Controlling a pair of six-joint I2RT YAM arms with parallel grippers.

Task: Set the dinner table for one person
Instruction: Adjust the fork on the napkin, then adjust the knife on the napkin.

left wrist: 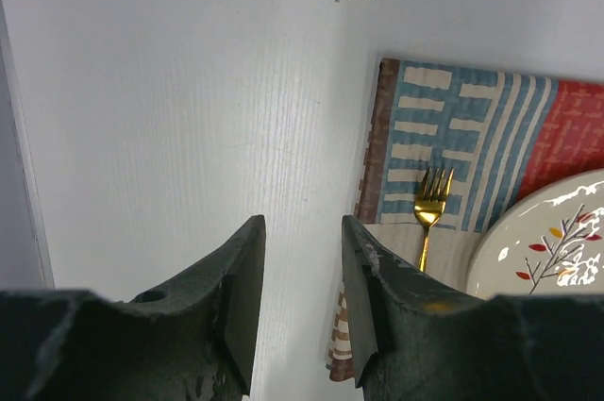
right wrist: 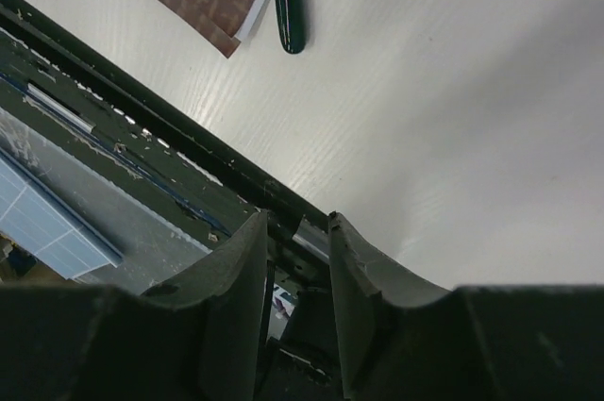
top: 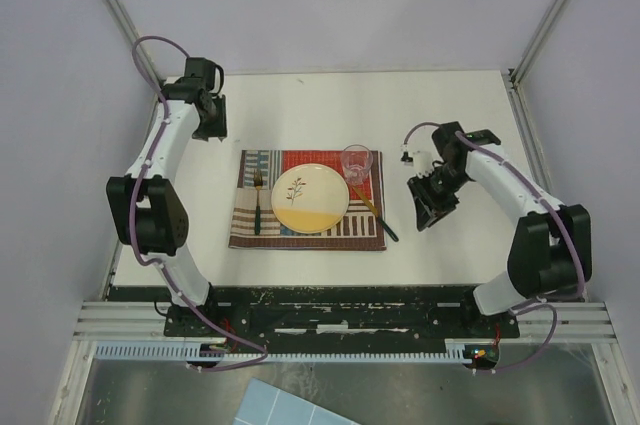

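As the overhead camera shows it, the bench (top: pixel 330 105) fills the cell from the arm bases to the far wall, with metal framing along its sides. A striped placemat (top: pixel 355 230) lies at its middle. On it are a plate (top: pixel 310 198), a fork (top: pixel 257 200) left of the plate and a glass (top: pixel 357 162) at the plate's upper right. A dark-handled utensil (top: pixel 377 217) runs off the placemat's right edge. The left tool (top: pixel 213 123) hangs near the far-left corner and the right tool (top: pixel 432 207) just right of the placemat, with bare surface around both.

From the left wrist, the left tool (left wrist: pixel 302 231) stands parted and empty over white bench (left wrist: pixel 189 90), with the placemat's corner and the fork to its right.

From the right wrist, the right tool (right wrist: pixel 297 226) is likewise parted and holds nothing. It points toward the bench's near edge rail (right wrist: pixel 142 127).

The bench looks rigid, heavy and fixed, and probably smooth enough for things to slide. It is nothing to grasp, only a surface to set things on.
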